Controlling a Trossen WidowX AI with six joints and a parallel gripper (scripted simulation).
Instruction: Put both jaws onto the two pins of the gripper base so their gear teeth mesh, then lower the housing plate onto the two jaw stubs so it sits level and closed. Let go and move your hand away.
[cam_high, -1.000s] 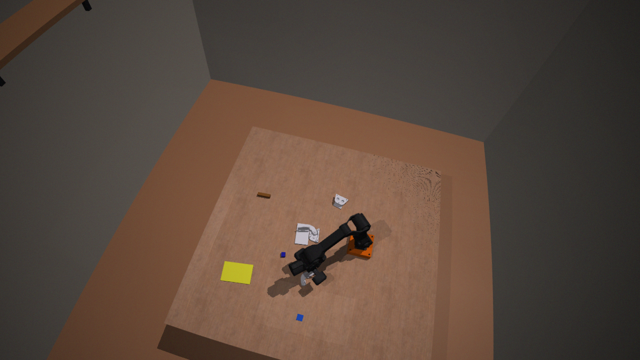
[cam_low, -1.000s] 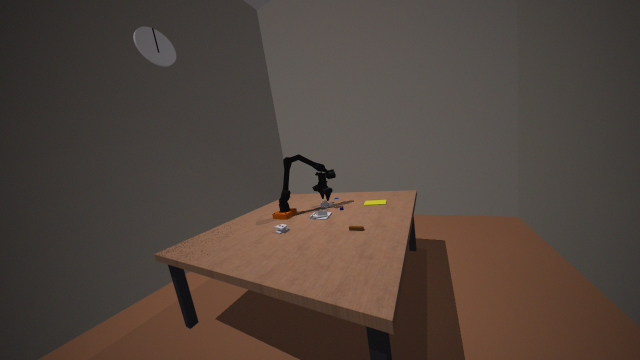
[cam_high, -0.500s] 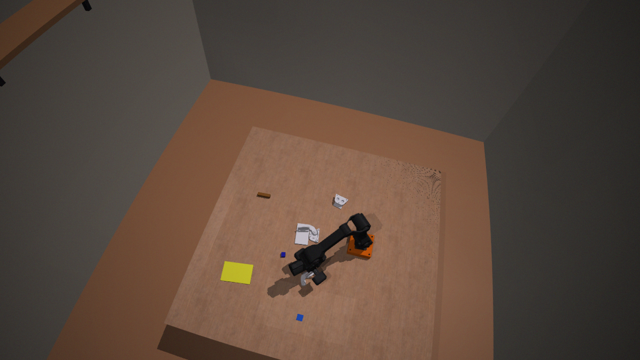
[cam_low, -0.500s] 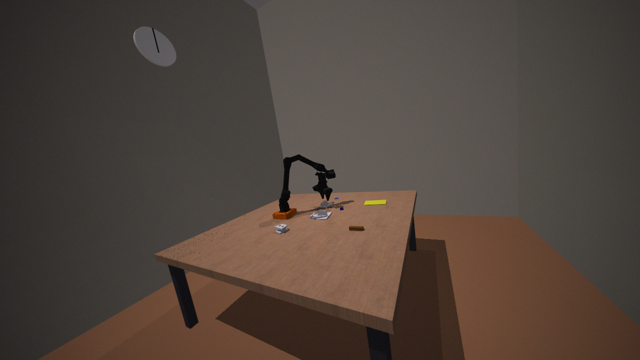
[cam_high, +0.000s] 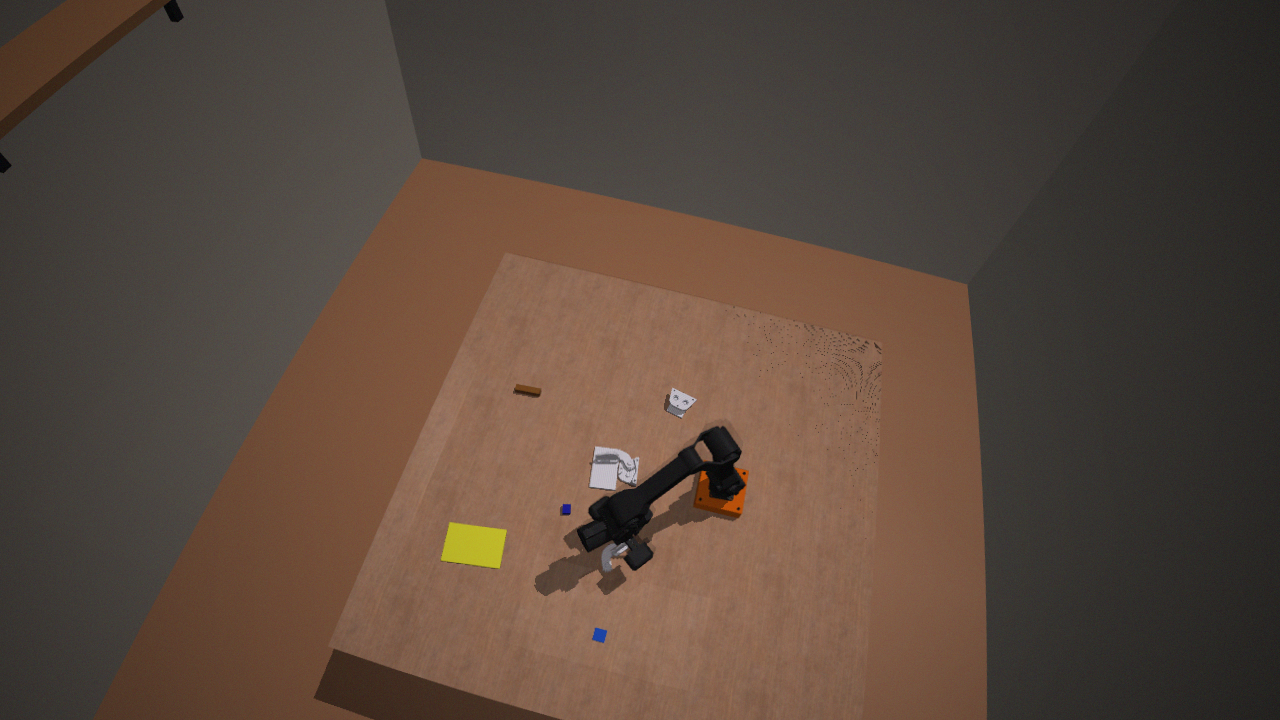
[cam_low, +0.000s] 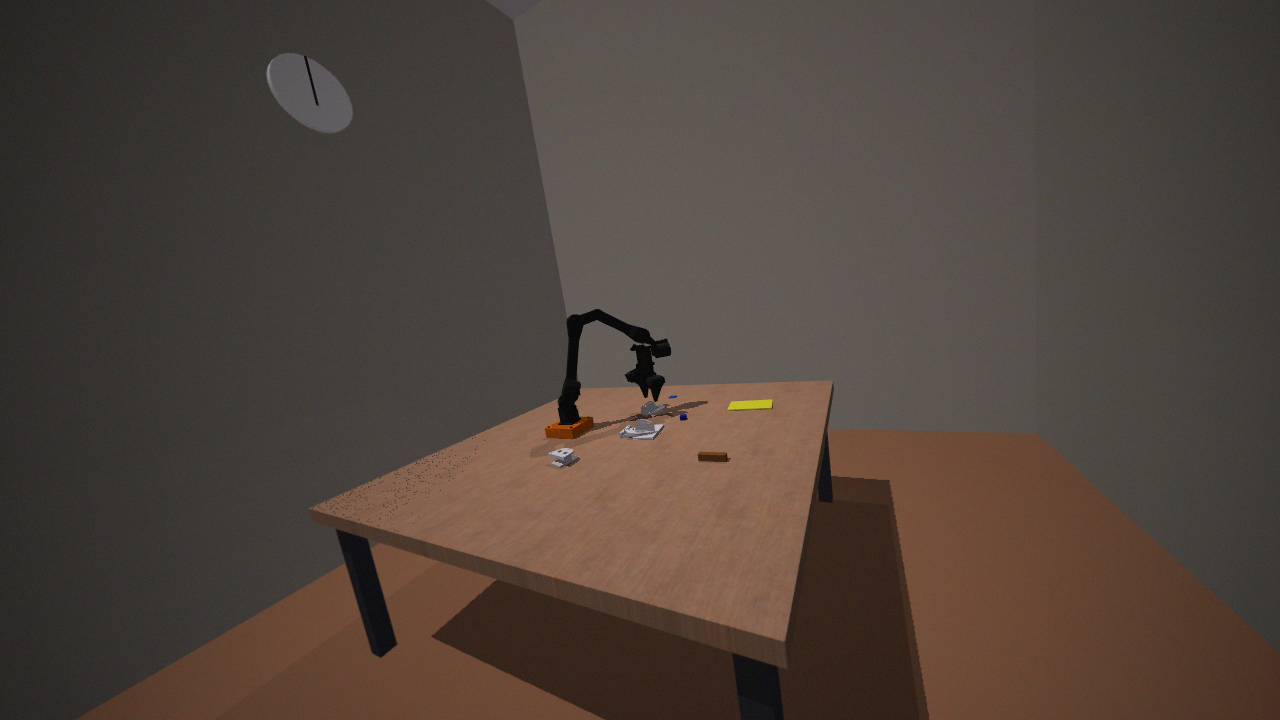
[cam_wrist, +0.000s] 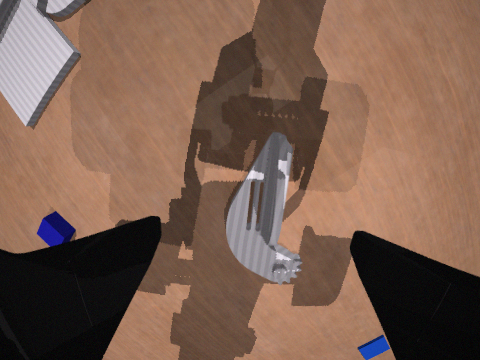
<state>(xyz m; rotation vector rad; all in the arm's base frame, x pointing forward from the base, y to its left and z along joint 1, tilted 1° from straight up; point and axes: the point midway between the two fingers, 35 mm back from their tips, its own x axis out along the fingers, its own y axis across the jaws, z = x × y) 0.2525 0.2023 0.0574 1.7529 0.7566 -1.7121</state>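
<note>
The loose grey jaw (cam_high: 607, 561) (cam_low: 650, 410) (cam_wrist: 244, 235) lies on the table, its toothed end toward the bottom in the wrist view. My gripper (cam_low: 650, 398) (cam_wrist: 258, 235) is open and empty above it, with one fingertip out to either side of the jaw. The white gripper base (cam_high: 602, 477) (cam_wrist: 40, 60) lies nearer the table's middle. Another jaw (cam_high: 617, 458) (cam_low: 644, 426) lies over it; whether it is fully down on a pin is too small to tell. The white housing plate (cam_high: 681, 397) (cam_low: 562, 454) stands apart, with two round holes on top.
A dark blue cube (cam_high: 566, 509) (cam_low: 682, 417) (cam_wrist: 56, 230) and a flat blue square (cam_high: 599, 634) (cam_low: 672, 396) (cam_wrist: 374, 347) lie on either side of the loose jaw. A yellow sheet (cam_high: 474, 546) (cam_low: 750, 405) and a brown bar (cam_high: 527, 390) (cam_low: 712, 456) lie farther out.
</note>
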